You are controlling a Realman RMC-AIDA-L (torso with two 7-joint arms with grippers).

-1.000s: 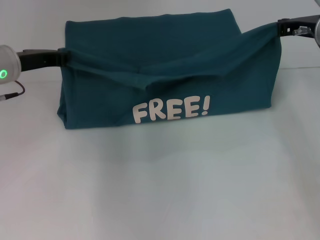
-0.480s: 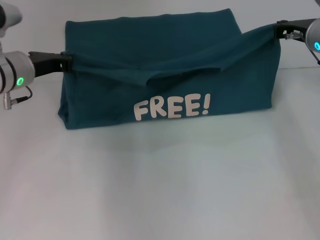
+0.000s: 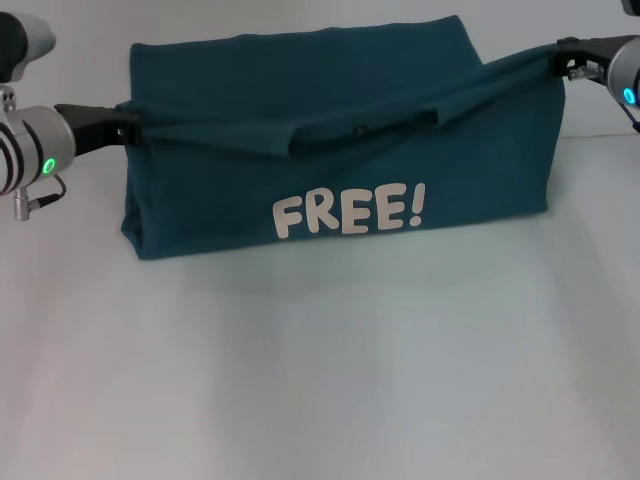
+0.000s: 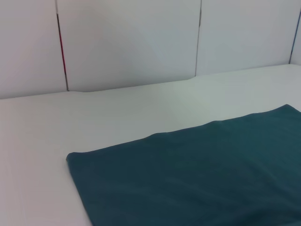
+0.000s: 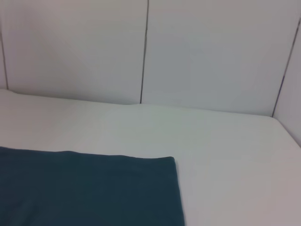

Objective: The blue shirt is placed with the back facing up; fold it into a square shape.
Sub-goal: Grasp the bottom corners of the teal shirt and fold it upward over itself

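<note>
The blue shirt (image 3: 340, 150) lies mid-counter (image 3: 320, 380), its upper layer lifted, "FREE!" lettering (image 3: 350, 212) showing. The left gripper (image 3: 128, 128) and right gripper (image 3: 556, 62) each pinch a corner. The fold appears underway; next, carry that layer toward the near side and lay it flat.

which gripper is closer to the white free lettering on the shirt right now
Left, narrowly. The left gripper pinches the blue shirt at its left edge, above and left of the FREE! lettering. The right gripper holds the raised right corner, higher and farther off.
</note>
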